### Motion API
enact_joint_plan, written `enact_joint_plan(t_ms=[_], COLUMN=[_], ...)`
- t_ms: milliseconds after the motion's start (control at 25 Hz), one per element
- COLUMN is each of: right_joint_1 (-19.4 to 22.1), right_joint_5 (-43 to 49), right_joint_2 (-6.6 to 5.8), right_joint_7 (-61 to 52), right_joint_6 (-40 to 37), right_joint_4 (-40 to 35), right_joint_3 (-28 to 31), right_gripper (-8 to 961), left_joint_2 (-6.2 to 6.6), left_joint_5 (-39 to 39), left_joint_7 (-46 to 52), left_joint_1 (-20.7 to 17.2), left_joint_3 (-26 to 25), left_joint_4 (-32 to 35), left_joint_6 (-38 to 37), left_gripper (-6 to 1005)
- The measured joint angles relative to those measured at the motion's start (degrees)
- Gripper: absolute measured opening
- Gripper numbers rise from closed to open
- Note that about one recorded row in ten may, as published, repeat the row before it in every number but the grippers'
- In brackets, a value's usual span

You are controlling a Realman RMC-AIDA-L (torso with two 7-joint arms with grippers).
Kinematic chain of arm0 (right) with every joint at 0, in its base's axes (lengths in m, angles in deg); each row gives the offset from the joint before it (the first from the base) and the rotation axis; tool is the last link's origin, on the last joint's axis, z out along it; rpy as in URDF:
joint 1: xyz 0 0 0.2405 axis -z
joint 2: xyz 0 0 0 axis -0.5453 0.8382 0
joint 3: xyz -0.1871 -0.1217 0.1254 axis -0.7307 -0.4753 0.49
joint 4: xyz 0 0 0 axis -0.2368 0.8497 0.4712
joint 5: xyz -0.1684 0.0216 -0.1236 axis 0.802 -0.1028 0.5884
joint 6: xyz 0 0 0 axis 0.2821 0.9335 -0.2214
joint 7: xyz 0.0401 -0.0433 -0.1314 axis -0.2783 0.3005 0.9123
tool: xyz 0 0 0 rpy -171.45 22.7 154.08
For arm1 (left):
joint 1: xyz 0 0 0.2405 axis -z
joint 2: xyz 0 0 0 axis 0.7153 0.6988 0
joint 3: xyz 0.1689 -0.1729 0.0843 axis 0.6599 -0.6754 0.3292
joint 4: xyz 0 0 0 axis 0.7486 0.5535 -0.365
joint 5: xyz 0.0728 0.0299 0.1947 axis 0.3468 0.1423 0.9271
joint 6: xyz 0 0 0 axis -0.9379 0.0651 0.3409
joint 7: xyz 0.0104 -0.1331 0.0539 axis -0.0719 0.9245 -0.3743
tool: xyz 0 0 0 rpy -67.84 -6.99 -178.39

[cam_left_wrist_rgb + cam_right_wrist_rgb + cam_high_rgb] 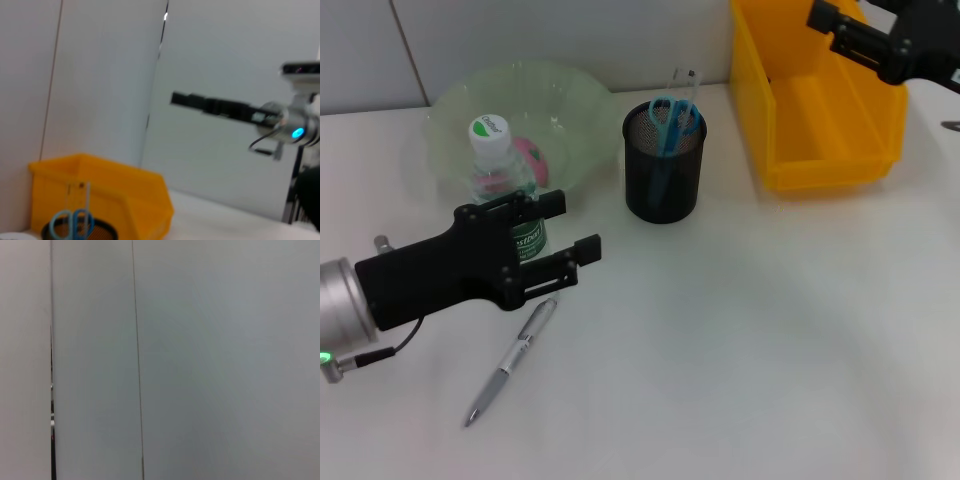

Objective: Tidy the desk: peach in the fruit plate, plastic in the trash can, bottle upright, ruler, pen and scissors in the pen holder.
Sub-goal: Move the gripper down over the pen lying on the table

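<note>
Left claw [558, 238] spread wide beside upright bottle [503, 180]; pen [512, 360] below on bench [770, 330], likely next; right claw [832, 22] raised over yellow bin [820, 110], partly open.

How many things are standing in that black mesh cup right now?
2: the blue-handled scissors and a clear ruler, both upright in the pen holder. Something smaller could be hidden inside. The pen lies on the desk.

The left black gripper [567, 228] reached in from the near left, raised and roughly level, its two fingers [588, 250] spread apart and pointing right. The right black gripper [825, 18] hung raised at the far right, pointing left; its fingers were partly open.
</note>
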Motion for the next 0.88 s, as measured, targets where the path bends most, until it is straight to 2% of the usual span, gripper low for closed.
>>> enact_joint_plan(t_ms=[160,200,240,400,640,720,880], right_joint_1=[0.6,0.6,0.4,0.1,0.0,-0.3,-1.3], right_joint_5=[2.0,2.8,3.5,5.5,7.5,10.3,18.3], right_joint_2=[-0.30,-0.32,-0.33,-0.44,-0.65,-0.76,-1.47], right_joint_7=[0.4,0.5,0.7,1.3,2.6,2.3,0.2], right_joint_6=[-0.3,-0.3,-0.1,0.3,0.2,-0.5,-4.6], right_joint_4=[-0.3,-0.3,-0.2,0.0,0.0,-0.4,-2.4], right_joint_3=[0.0,0.1,0.1,-0.1,-0.1,-0.1,-0.1], right_gripper=[616,616,616,617,617,617,616], left_joint_2=[0.05,0.08,0.08,0.00,-0.07,-0.10,-0.02], left_joint_5=[4.7,9.2,9.2,18.2,40.5,45.6,50.5], left_joint_7=[8.3,13.4,13.4,26.7,52.1,58.4,66.2], left_joint_1=[-3.8,-5.7,-5.7,-6.9,-7.0,-6.6,-5.8], left_joint_3=[7.9,11.7,11.7,14.5,21.0,22.2,23.2], left_joint_4=[11.6,17.3,17.3,24.9,33.9,35.4,36.3], left_joint_6=[10.6,15.4,15.4,19.1,25.1,25.1,22.9], left_gripper=[710,710,710,710,709,709,709])
